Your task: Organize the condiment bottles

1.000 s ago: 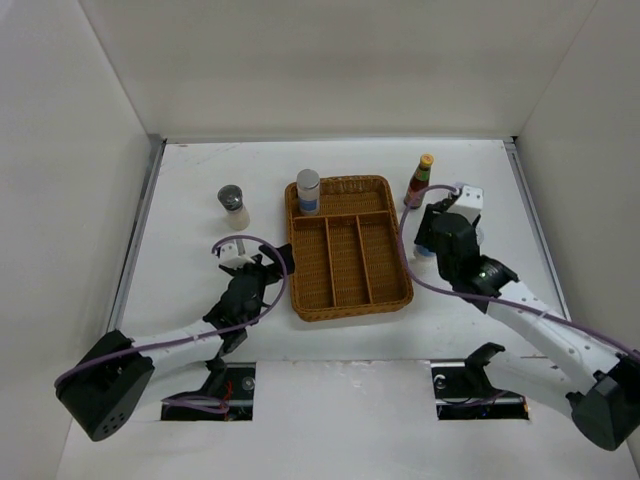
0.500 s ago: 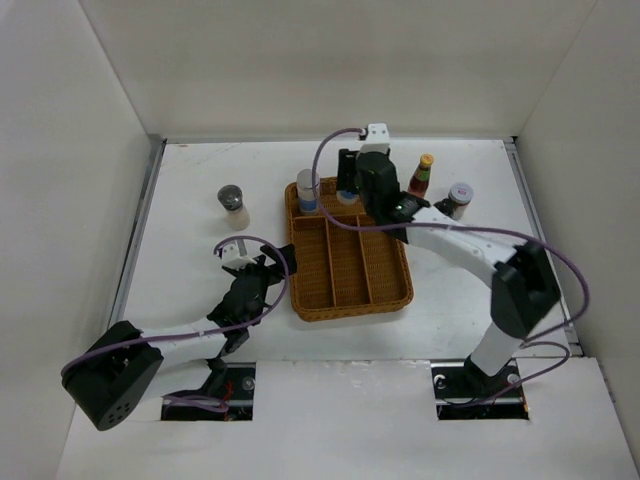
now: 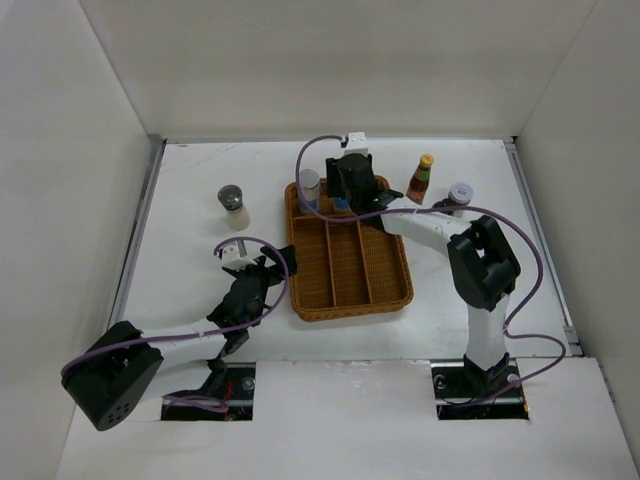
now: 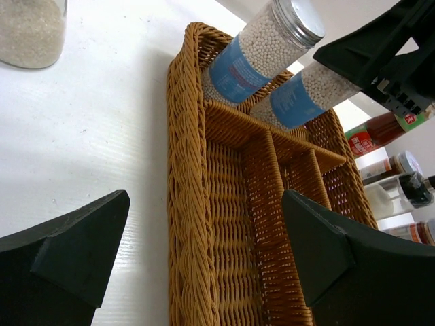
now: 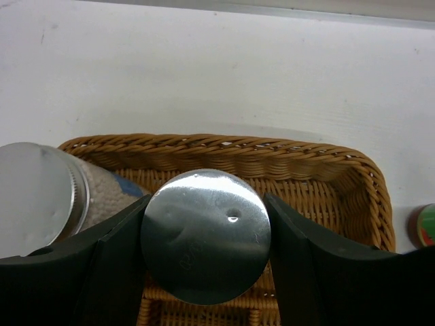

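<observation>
The right jaws are clenched on a silver-lidded jar of white granules, gripping just below the lid, low in the wicker tray's back compartment beside a matching jar. It looks rigid, smooth and likely glass, so fairly slippery and breakable. A firm side grip suits it. The left jaws stand released and empty by the tray's left rim
</observation>
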`<state>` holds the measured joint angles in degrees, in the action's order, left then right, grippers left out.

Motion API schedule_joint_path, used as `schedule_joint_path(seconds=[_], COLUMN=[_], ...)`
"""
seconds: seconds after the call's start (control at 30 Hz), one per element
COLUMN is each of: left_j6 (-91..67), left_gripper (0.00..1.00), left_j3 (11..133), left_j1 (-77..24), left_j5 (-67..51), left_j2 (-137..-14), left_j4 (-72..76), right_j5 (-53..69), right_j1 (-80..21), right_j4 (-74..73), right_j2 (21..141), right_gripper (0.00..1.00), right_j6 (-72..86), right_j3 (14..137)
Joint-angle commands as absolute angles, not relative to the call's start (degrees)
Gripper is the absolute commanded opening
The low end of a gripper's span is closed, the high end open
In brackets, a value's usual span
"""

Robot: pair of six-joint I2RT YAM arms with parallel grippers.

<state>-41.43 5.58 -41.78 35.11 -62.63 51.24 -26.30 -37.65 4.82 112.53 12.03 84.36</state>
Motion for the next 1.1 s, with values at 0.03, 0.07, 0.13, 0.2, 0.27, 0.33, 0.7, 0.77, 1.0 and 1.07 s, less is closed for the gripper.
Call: schedule_joint_path(seconds=[0.03,0.07,0.13,0.2,0.27,0.33,0.7,0.77,1.0,1.07], left_j6=[-42.01,-42.01,-42.01,-42.01,-42.01,-42.01,-42.01,-42.01,-42.01,-42.01], left_gripper=[0.97,0.97,0.97,0.97,0.97,0.97,0.97,0.97,0.97,0.97], left_j3=[5.54,5.54,5.62,5.71,5.71,5.71,5.98,5.80,5.98,6.24], left_j1=[-41.97,-41.97,-41.88,-41.79,-41.88,-41.88,-42.05,-42.05,-42.14,-41.97], left_j5=[34.89,34.89,34.89,34.89,34.89,34.89,34.28,34.28,34.28,34.28], left_j2=[-62.67,-62.58,-62.84,-63.10,-63.02,-63.19,-63.28,-62.84,-63.28,-64.24], left_j4=[54.58,54.58,54.58,54.58,54.84,54.93,54.93,54.93,54.93,54.93], right_j5=[-26.81,-26.55,-26.46,-26.46,-26.46,-26.19,-24.78,-26.01,-30.94,-29.63], right_j1=[-36.52,-36.52,-36.43,-36.25,-36.17,-35.99,-30.82,-27.74,-18.33,-17.01], right_j4=[10.20,9.76,9.06,8.79,8.44,8.00,6.24,6.15,2.91,2.55], right_j2=[111.71,111.80,112.06,111.80,110.84,109.08,93.44,90.98,91.57,92.98], right_gripper=[0.59,0.61,0.67,0.75,0.83,0.89,0.99,0.99,0.99,0.99], right_j6=[13.27,13.71,14.41,14.85,15.03,14.86,13.98,13.62,10.64,10.28], right_j3=[87.37,87.02,86.57,86.14,85.43,84.82,78.94,76.65,74.71,74.71])
